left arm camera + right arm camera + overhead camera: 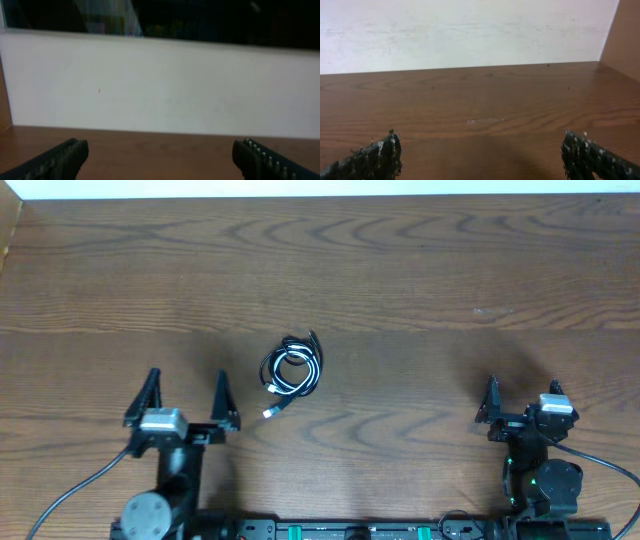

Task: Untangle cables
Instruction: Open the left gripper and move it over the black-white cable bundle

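- The left gripper [187,377] stands wide open and holds nothing. It is near the table edge where the arms stand, left of the middle.
- The right gripper [523,392] is also wide open and empty. It is near the same edge, towards the right side, well apart from the cables [292,370].
- The cables lie in one small coil about the middle of the table [450,260], a little to the left and nearer to the left gripper.
- The black cable [313,352] and the white cable [279,398] are wound together in the loops. A white plug [270,412] sticks out towards the arms' edge.
- I judge them light, thin and soft. They will bend, drag along together, and may slip from the fingers.
- The free white plug end seems a good place to hold, while the other gripper takes the black loop on the far side.
- Neither wrist view shows the cables.
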